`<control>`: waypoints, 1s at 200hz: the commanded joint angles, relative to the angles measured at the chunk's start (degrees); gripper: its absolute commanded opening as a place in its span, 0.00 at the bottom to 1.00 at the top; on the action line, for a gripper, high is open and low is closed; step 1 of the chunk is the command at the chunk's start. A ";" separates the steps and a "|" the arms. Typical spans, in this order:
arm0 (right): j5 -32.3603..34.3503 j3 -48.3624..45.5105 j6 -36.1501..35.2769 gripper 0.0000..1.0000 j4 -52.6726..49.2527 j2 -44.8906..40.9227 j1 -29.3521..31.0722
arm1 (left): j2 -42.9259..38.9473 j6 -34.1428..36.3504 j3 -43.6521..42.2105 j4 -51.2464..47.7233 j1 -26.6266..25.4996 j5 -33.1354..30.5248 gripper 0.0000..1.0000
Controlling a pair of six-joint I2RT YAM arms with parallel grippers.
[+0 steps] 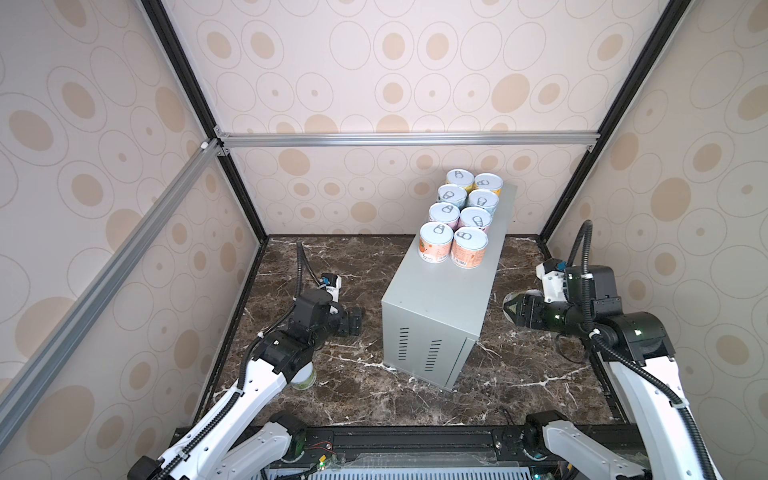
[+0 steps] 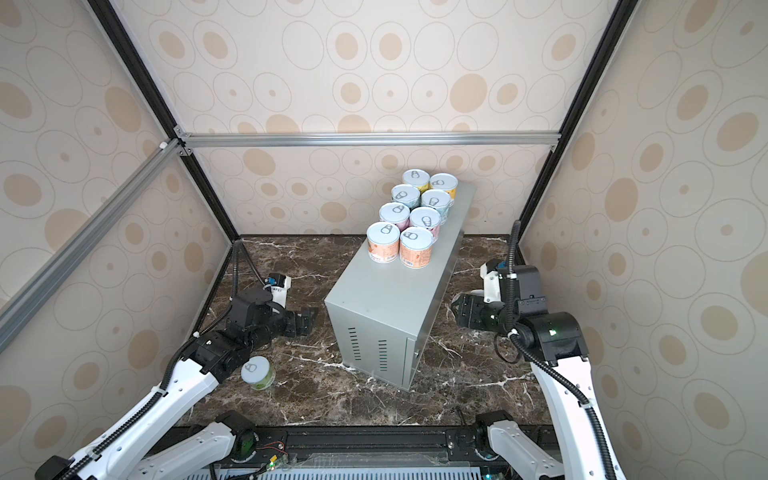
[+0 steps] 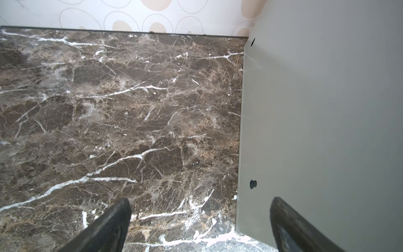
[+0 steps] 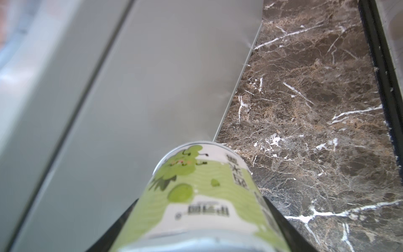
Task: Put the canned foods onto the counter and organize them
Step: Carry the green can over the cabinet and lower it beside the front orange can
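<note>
The right end effector [image 1: 515, 309] pinches a green-labelled can [image 4: 196, 196] by its sides, well above the marble surface [image 1: 415, 399] and close beside the right wall of the grey metal bench [image 1: 440, 286]. The can lies along the fingers, with one end facing that wall. The main risk is a lift that goes straight up or swings inward too early. The can's leading rim would then catch the wall or the top edge, shoving the bench or twisting the can out of the grip. The can is a smooth cylinder held only on its label, so tipping it upright may also let it slide. On top, a block of eight cans [image 1: 446, 212] fills the far end in two tight rows. A careless set-down next to the nearest salmon can [image 1: 468, 247] could knock it into its neighbours. The left end effector [image 2: 305, 320] hangs spread and empty beside the bench. A second green can [image 2: 257, 372] stands on the marble right by that arm's elbow, where any sweep of the arm could topple it.
</note>
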 commanded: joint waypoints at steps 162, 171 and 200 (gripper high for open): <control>12.53 57.28 -1.11 0.51 -31.17 29.71 30.26 | -3.48 5.18 -3.85 3.43 -1.13 -7.13 0.99; 14.20 60.13 -0.85 0.51 -32.22 31.98 32.75 | -3.58 5.36 -3.89 3.52 -1.13 -7.24 0.99; 17.12 67.50 0.00 0.51 -34.12 37.88 39.14 | -3.79 5.45 -4.15 3.39 -1.13 -7.23 0.99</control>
